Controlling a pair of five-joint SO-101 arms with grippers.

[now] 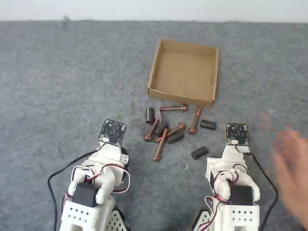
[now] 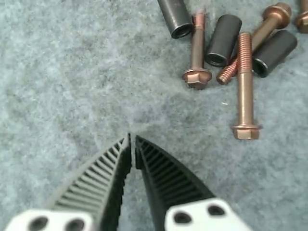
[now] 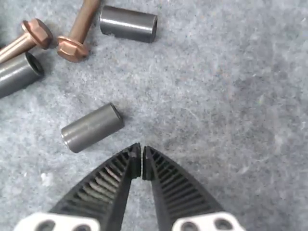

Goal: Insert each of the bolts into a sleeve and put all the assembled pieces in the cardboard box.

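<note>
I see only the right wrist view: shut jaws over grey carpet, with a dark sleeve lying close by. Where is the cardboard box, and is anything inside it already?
Observer: The high view shows the cardboard box beyond the bolts and sleeves, on the far side from both arms. Nothing is inside it.
Operator: Is the left arm holding something?
Observer: No. The left gripper has its jaws shut on nothing, over bare carpet, apart from the bolts.
Operator: How many bolts are there in all?
Observer: Five, by the high view, all lying loose, none inside any of the sleeves.
</note>
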